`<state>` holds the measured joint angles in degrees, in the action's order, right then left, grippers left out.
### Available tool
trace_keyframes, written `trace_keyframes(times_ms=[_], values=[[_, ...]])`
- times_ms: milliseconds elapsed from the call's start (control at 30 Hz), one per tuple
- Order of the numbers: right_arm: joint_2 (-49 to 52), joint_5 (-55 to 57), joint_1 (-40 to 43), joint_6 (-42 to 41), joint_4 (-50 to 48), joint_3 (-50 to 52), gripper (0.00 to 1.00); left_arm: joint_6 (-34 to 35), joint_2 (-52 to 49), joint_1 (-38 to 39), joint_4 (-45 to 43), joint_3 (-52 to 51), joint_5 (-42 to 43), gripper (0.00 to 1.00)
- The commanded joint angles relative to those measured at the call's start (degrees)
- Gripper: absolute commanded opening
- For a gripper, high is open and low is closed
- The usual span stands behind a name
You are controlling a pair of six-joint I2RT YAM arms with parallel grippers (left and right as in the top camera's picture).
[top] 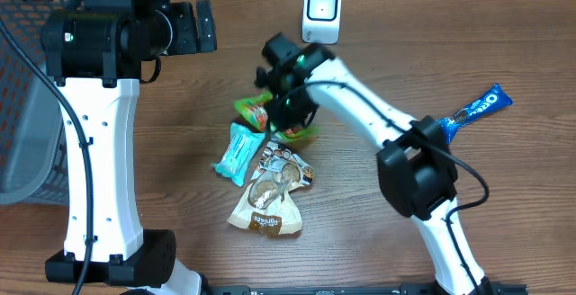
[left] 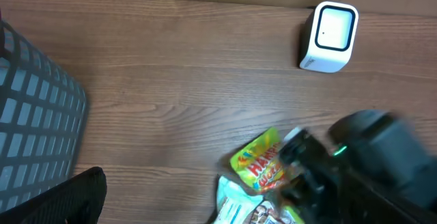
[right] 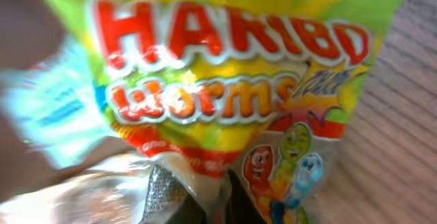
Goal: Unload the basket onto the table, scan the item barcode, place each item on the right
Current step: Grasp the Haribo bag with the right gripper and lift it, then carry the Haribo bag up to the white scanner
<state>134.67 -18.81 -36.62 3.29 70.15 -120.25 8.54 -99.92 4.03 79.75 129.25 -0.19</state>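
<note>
the right gripper (top: 284, 108) is covering much of the haribo bag (top: 251, 111); its small print is blurring; the basket (top: 22, 88) is running off frame

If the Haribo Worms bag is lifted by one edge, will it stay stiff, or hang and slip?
Probably floppy: the Haribo Worms bag is a thin, creased pouch. Its glossy film may slip. Likely light: it looks small and flat.

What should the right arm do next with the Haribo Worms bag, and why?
Probably lift it off the pile. The right pincer appears shut on the Haribo Worms bag, which lies against a teal packet, while the white scanner stands apart, farther back.
</note>
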Motion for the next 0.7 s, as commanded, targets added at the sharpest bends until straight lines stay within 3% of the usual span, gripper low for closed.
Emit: trace_keyframes(times_ms=[0,133,300,667], values=[[-1.18,-29.64,8.04,-4.00,4.44,-8.00,0.04,-1.05,-0.15,0.11,-0.07,-0.15,0.02,1.00],[-1.18,-52.26,15.13,-3.98,9.03,-8.50,0.04,-1.05,-0.15,0.11,-0.07,-0.15,0.02,1.00],[-1.29,-70.12,21.44,-0.94,16.20,-8.50,0.04,-1.05,-0.15,0.11,-0.07,-0.15,0.02,1.00],[-7.32,-71.17,24.46,-0.07,21.24,-11.13,0.04,-1.05,-0.15,0.11,-0.07,-0.15,0.02,1.00]])
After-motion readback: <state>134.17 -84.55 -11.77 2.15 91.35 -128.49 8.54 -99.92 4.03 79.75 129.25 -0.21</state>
